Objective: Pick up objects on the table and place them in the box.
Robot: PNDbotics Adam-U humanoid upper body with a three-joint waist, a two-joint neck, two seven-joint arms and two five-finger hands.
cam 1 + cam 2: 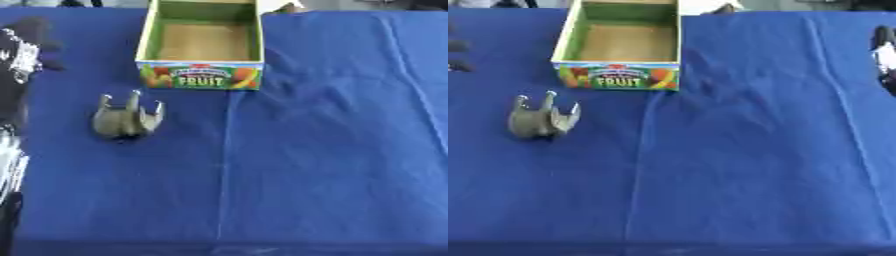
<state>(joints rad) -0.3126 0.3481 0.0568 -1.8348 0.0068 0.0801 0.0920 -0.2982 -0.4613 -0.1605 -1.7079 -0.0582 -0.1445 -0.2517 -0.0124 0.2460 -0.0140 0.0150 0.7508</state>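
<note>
1. Left eye view: a grey plastic animal figure (125,119) lies on its back near the blue-clothed table's (332,150) left edge, legs pointing toward the box.
2. The left hand (22,55) is nearer — its fingers' state I cannot tell; the right hand (884,55), likewise unclear, sits well apart.
3. The open green cardboard fruit box (200,75) stands just beyond the figure — nothing between.
</note>
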